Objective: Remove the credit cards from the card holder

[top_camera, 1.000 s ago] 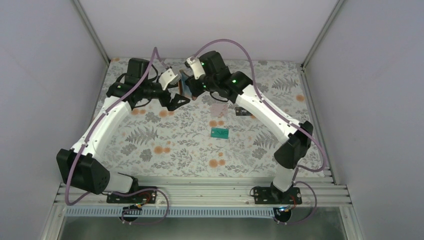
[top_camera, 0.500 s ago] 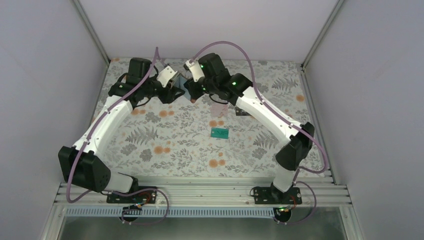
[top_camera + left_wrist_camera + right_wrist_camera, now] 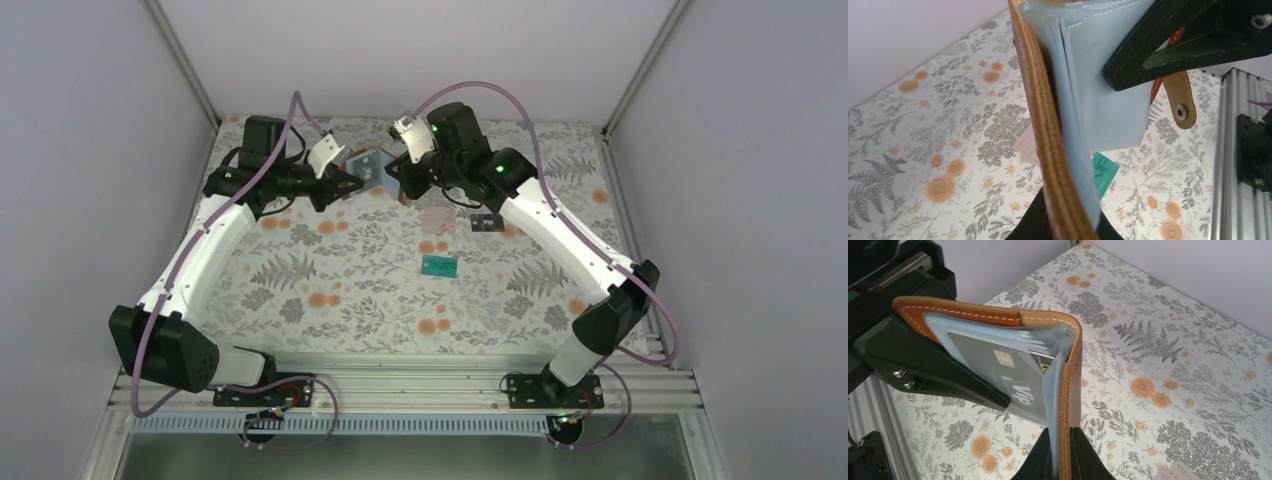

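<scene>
card holder (image 3: 372,163) held clear of the bench (image 3: 300,290) at far centre, folded partly open. left gripper (image 3: 1068,222) is on its left flap, right gripper (image 3: 1060,455) on its right flap, both sets of jaws clamped. pocketed card (image 3: 998,367) sits in an inner sleeve. on the bench, nearer than the holder: first loose card (image 3: 437,219); second loose card (image 3: 486,222) near it, to its right; third loose card (image 3: 439,266) in front of the first, apart.

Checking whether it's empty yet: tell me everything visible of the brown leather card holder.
The bifold card holder, rust-brown stitched leather outside, pale blue-grey pockets inside, is held open in the air above the floral table. The left hand is shut on one flap, the right hand on the other. A grey chip card marked VIP sits in a pocket. Its brown tab with a metal snap hangs free.
</scene>
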Controlling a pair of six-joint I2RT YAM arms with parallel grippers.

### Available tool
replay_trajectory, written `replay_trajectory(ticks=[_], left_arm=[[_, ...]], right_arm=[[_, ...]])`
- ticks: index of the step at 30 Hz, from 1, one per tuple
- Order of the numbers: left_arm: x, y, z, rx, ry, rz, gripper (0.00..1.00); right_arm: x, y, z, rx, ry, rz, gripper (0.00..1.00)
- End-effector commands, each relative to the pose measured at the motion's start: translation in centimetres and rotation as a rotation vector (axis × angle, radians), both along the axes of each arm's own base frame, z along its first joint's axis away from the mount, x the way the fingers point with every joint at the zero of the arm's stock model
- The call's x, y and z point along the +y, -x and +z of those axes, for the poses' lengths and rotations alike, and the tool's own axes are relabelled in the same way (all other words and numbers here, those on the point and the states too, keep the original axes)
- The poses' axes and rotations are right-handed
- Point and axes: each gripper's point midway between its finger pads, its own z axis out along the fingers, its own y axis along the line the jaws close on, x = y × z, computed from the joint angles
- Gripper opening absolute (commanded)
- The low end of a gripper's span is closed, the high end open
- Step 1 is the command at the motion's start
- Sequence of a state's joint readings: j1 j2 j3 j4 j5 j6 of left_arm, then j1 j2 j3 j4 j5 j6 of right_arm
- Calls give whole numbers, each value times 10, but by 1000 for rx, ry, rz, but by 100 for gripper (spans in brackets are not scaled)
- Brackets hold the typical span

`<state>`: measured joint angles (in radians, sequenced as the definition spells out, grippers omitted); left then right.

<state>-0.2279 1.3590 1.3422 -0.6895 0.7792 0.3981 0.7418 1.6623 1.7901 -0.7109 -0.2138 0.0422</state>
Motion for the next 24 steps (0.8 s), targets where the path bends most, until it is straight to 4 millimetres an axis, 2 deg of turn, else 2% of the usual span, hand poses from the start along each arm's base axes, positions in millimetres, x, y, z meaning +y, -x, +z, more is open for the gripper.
replay_trajectory(ticks=[1,3,5,7,8,9,10,11,12,13,14,15,16,17,19,22,24], left_arm=[[-8,18,8,17,56,-91,2],[-1,11,7,36,65,-48,2],[16,-10,-4,58,17,91,2],[40,-39,-22,64,-81,293,2],[53,-51,-31,58,-131,379,2],[65,-61,-37,48,-178,451,2],[70,-66,-42,49,-200,483,2],[73,-69,-46,49,-222,503,3],[74,-71,-47,39,-243,516,2],[73,-74,-48,29,-263,525,2],[73,-75,-49,23,-277,530,2],[72,-76,-50,28,-284,532,2],[72,-77,-50,34,-285,531,2],[71,-77,-49,39,-280,525,2],[64,-74,-46,51,-253,492,2],[46,-61,-38,79,-177,393,2],[26,-45,-23,96,-87,272,2]], right_arm=[[-5,8,28,-73,-73,69,8],[-29,-7,26,-84,-94,13,20],[-66,-32,18,-64,-118,-103,31],[-104,-57,13,-56,-90,-290,34],[-110,-61,19,-67,-79,-343,31],[-105,-55,31,-78,-97,-340,29],[-91,-43,45,-107,-125,-302,28],[-66,-21,60,-155,-156,-217,27],[-35,9,73,-204,-207,-94,27],[-3,49,84,-225,-289,93,28],[19,87,93,-220,-397,284,29],[30,119,102,-209,-510,452,29],[34,134,106,-179,-587,531,27],[34,139,114,-201,-659,562,25],[37,134,111,-192,-717,552,24],[51,113,89,-124,-726,499,21],[49,92,75,-82,-727,415,18]])
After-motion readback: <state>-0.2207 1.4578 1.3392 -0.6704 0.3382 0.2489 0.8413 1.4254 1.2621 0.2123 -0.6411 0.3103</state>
